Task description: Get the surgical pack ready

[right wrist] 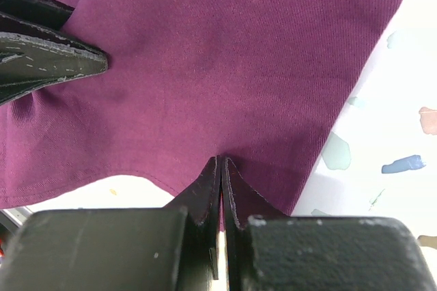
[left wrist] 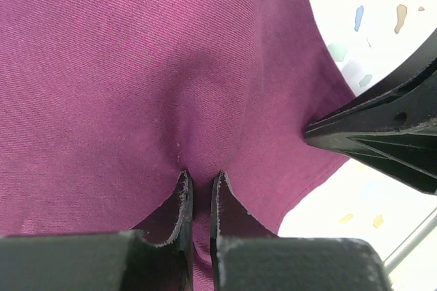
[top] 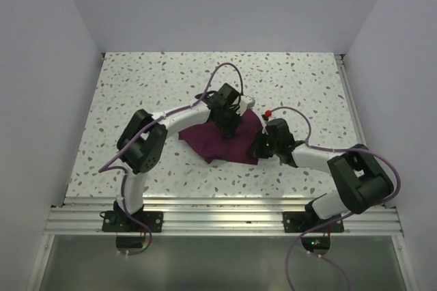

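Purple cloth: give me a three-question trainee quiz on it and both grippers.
1. True or false: the left gripper hangs wide open, clear of the purple cloth.
2. The right gripper pinches the cloth: A) near its edge, B) at its centre, C) nowhere.
3. How many grippers are shut on the cloth?
Key: 1 false; 2 A; 3 two.

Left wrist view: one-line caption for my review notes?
Left hand pinches a fold of the purple cloth while the right hand grips its edge, on the speckled table.
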Controlling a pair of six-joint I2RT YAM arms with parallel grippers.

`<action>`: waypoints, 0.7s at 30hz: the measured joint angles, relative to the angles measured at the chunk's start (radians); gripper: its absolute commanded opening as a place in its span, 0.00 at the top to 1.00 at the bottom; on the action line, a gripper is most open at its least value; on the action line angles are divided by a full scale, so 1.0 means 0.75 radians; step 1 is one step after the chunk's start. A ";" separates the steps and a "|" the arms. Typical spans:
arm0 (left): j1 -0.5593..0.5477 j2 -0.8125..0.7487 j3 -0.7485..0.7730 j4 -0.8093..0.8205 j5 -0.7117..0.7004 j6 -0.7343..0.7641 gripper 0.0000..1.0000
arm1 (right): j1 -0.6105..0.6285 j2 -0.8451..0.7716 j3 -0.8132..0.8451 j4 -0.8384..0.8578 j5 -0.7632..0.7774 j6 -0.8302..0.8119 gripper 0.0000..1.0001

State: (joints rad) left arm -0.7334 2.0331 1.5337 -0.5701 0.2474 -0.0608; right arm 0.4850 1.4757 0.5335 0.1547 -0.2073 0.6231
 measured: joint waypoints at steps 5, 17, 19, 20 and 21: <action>-0.002 0.000 0.025 -0.047 0.008 -0.009 1.00 | 0.000 -0.023 -0.043 0.055 0.009 0.021 1.00; -0.004 -0.037 0.076 -0.150 0.060 -0.050 1.00 | 0.000 -0.035 -0.110 0.186 0.017 0.068 1.00; -0.004 -0.045 0.090 -0.163 0.064 -0.063 1.00 | 0.000 -0.023 -0.113 0.219 0.020 0.074 1.00; -0.004 -0.050 0.095 -0.169 0.065 -0.069 1.00 | 0.000 -0.018 -0.114 0.234 0.021 0.079 1.00; -0.004 -0.056 0.100 -0.175 0.066 -0.073 1.00 | 0.001 -0.015 -0.116 0.250 0.023 0.085 1.00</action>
State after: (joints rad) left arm -0.7364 1.9911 1.6085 -0.7017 0.2970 -0.1154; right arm 0.4854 1.4647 0.4461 0.3420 -0.1902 0.6868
